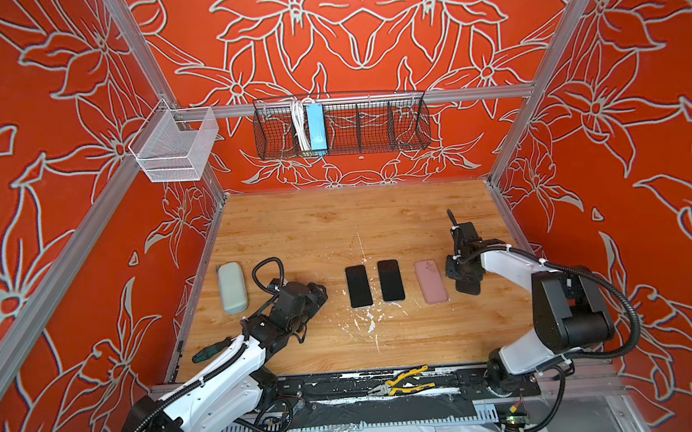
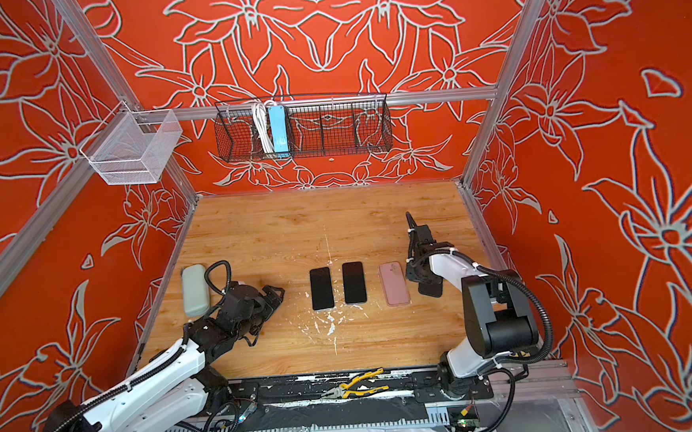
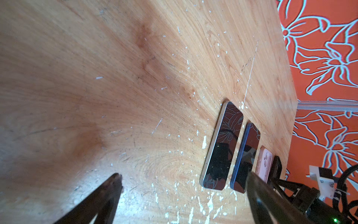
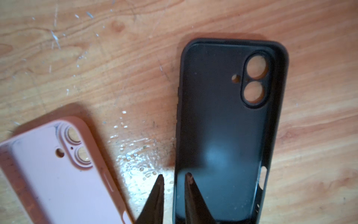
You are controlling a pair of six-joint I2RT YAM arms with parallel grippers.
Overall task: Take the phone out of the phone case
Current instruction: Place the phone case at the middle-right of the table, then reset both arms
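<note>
Right gripper (image 4: 174, 175) is straddling one wall of the black case (image 4: 222, 126), jaws narrowly parted, not clamping. Left gripper (image 3: 184, 184) is hanging wide open, empty. Pink phone case (image 4: 48, 174) is lying alongside.

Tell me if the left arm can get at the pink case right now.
Probably yes, from above: the left pincer is open, but two phones lie between it and the pink case, so it must reach over them.

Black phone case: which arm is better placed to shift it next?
Right. The right tool straddles the black phone case's side wall, jaws barely parted. The left tool, open, sits beyond both phones.
</note>
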